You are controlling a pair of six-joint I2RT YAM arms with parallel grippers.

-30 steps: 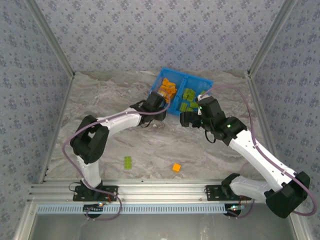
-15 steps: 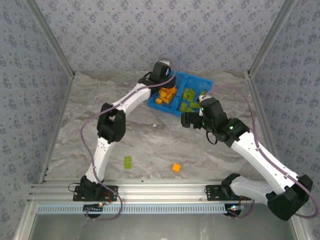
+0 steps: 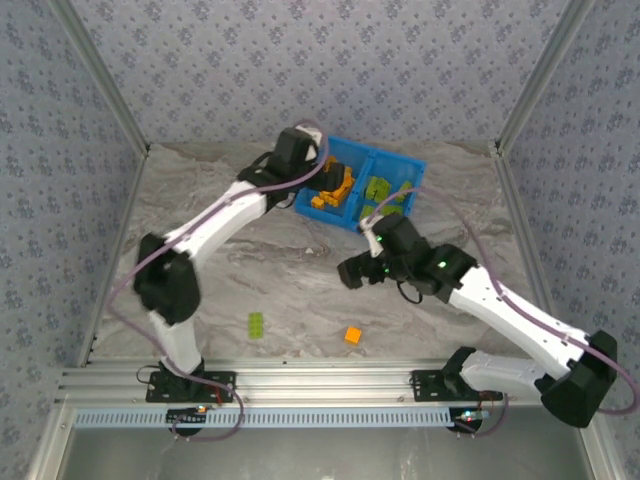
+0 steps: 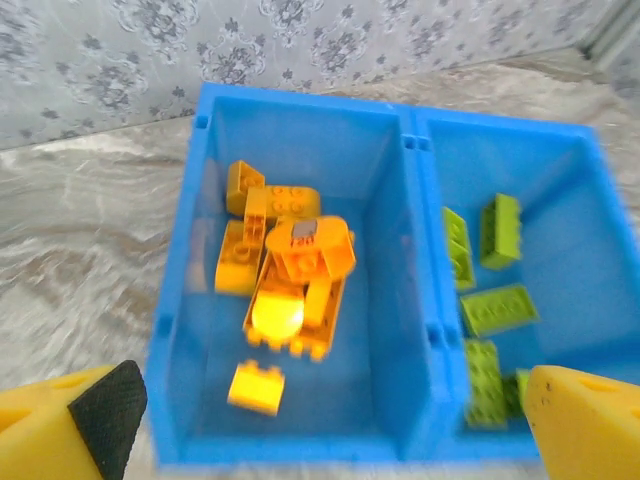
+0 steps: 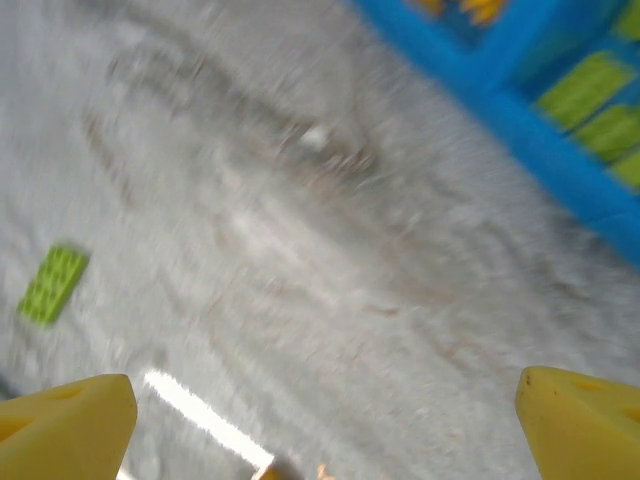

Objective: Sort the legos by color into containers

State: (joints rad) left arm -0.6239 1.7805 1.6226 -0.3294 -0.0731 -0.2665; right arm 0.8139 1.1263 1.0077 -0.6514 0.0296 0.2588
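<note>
Marbled grey table [image 3: 230,270], matte and flat, with patterned wallpaper walls [image 3: 300,70] all round. Left gripper [image 4: 330,430] first: jaws spread wide, nothing between them, chunky yellow fingers, a black pad [image 4: 110,405] on the one at left. It hangs right over the left compartment of the blue bin [image 4: 300,105]. That placement makes sense, because this is the orange side, so open jaws above it read as a drop-off pose.

Below lie the orange bricks [image 4: 295,275] in a loose heap: glossy hard plastic with studded tops, a rounded piece uppermost and slightly blurred. Across the divider wall [image 4: 420,240], the lime-green bricks [image 4: 495,310] lie flat, mostly long rectangular pieces. The bin itself is smooth, thin-walled moulded plastic, standing at the far side of the table.

Over to the right gripper [image 5: 320,430]: jaws equally wide, empty, poised above bare table on the near side of the bin. It looks lined up for the stragglers. These are a loose green brick [image 5: 52,284], flat and studded, and a loose orange brick [image 3: 352,335], small and blocky. Both sit towards the near edge, well apart from the bin.
</note>
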